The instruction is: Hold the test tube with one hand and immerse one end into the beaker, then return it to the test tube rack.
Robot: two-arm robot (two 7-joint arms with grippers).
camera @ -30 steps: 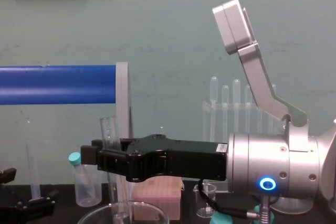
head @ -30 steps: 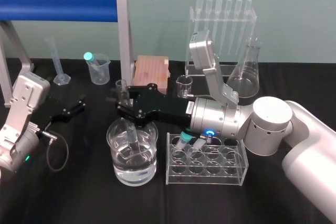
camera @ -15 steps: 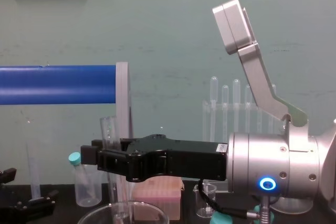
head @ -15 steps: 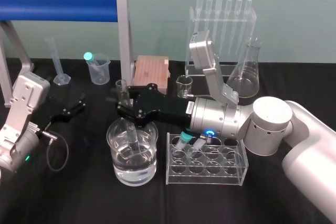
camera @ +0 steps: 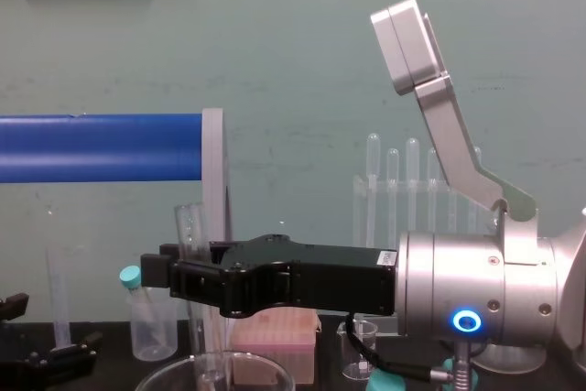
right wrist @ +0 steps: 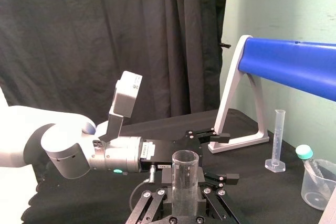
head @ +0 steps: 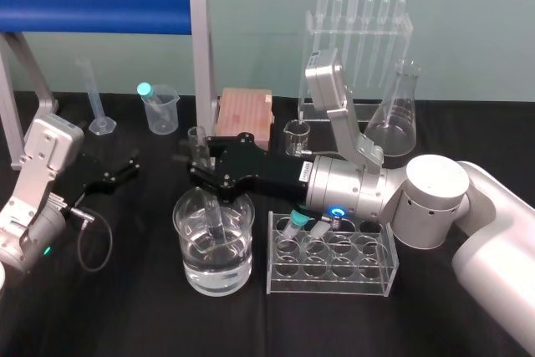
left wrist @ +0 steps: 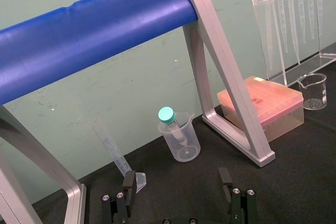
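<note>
One end of the long clear glass test tube (head: 197, 143) sits in the water of the wide clear glass beaker (head: 185, 250), with the jaws of your right gripper (head: 205, 175) clamped on it, so lift it straight up past the rim; your left gripper (head: 113, 175) rests aside, jaws apart.
</note>
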